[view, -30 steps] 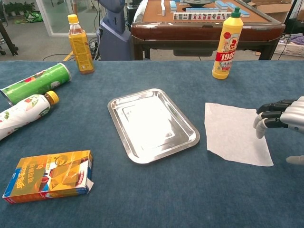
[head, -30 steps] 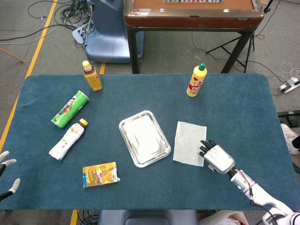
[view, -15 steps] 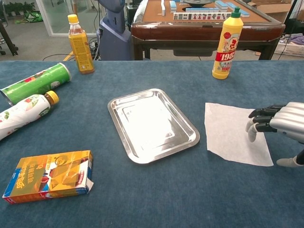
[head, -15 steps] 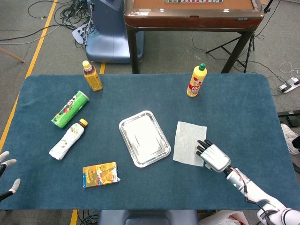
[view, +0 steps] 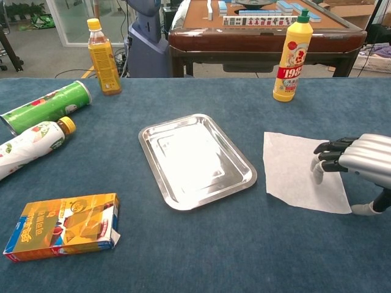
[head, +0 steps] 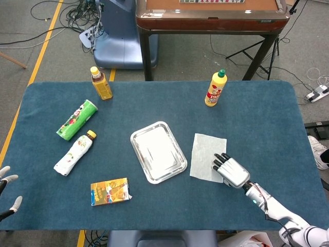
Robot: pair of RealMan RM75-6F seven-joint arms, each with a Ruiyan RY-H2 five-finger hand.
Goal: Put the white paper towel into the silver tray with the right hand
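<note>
The white paper towel lies flat on the blue table, just right of the empty silver tray. My right hand reaches over the towel's near right corner. Its dark fingertips hover over or touch the sheet, and the thumb stands apart near the towel's edge. Nothing is held in it. My left hand shows only at the head view's lower left edge, fingers spread, far from the towel.
A yellow squeeze bottle stands behind the towel. At the left are a tea bottle, a green can and a white bottle lying down, and an orange box.
My right hand has slid left, from beside the towel's right edge to over its near right corner. Towel, tray and left hand have not moved.
</note>
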